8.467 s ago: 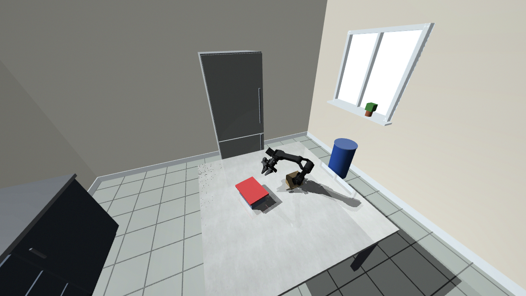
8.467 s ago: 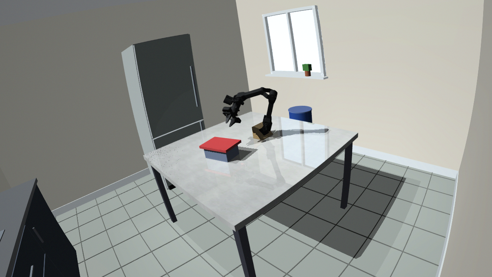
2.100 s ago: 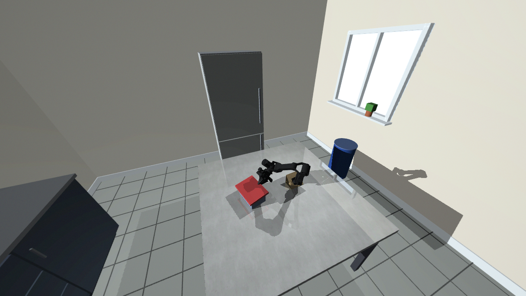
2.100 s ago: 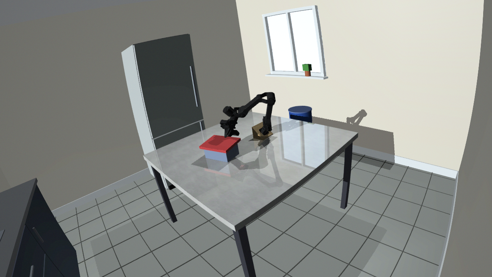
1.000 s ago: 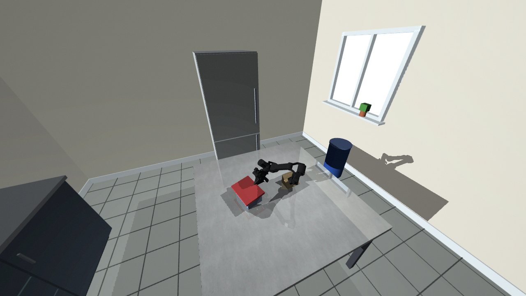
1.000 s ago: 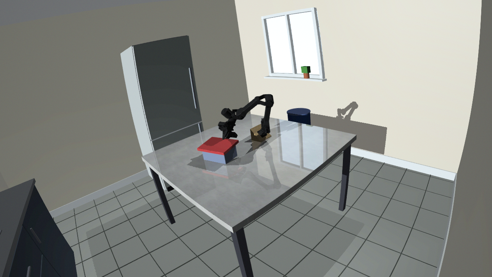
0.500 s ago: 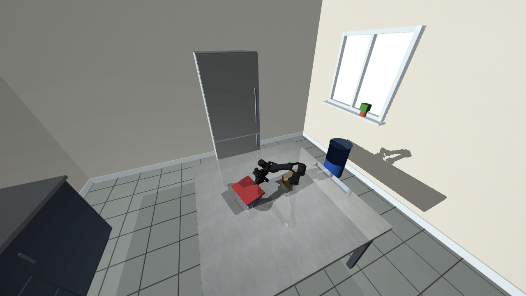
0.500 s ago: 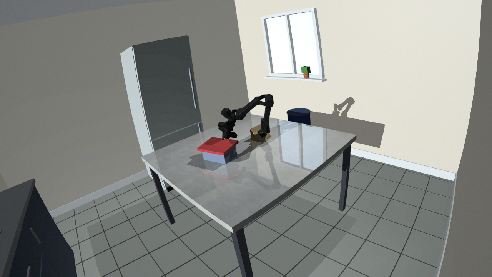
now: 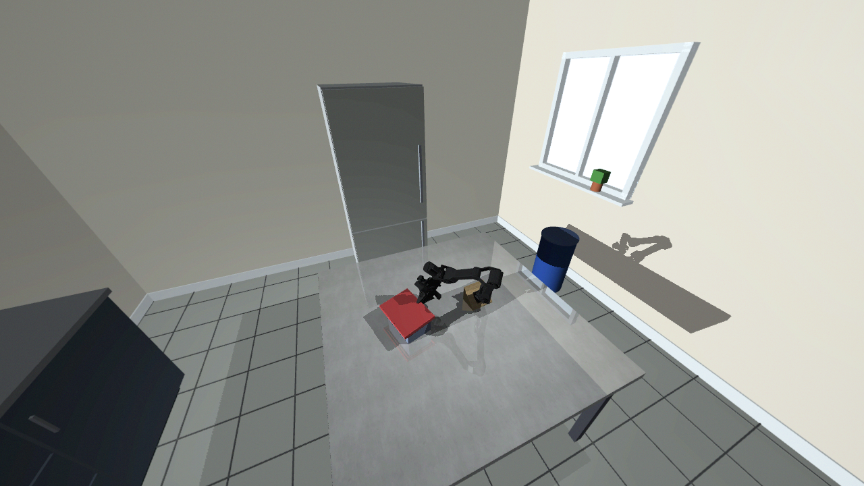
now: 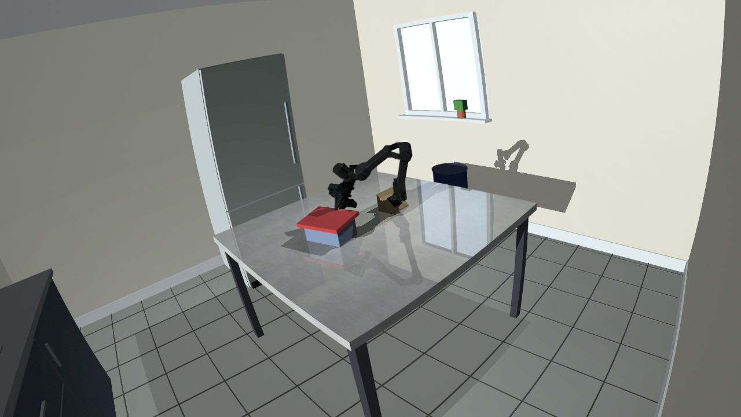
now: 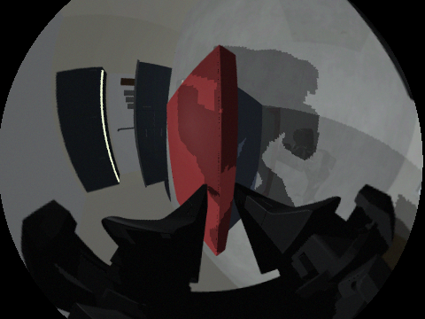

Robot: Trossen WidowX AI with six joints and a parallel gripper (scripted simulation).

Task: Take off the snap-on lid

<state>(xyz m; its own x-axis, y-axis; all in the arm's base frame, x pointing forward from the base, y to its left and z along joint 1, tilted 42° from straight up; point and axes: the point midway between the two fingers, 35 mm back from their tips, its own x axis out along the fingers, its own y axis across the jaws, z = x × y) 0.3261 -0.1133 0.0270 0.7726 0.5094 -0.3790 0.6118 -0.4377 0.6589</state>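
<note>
One broad grey stone-look desk point(image 9: 386, 416) point(image 10: 362, 306) carries one black jointed arm point(image 9: 464, 275) point(image 10: 385, 150), one pale-blue box point(image 9: 416, 333) point(image 10: 323, 236) point(image 11: 251, 133) and, on the box, one flat red rectangular lid point(image 9: 406, 312) point(image 10: 327, 219) point(image 11: 197, 128). The single black hand point(image 9: 420, 298) point(image 10: 337, 206) point(image 11: 220, 187) is clenched on the lid's edge. Only the wrist view shows both fingertips, one on each side of that edge.
</note>
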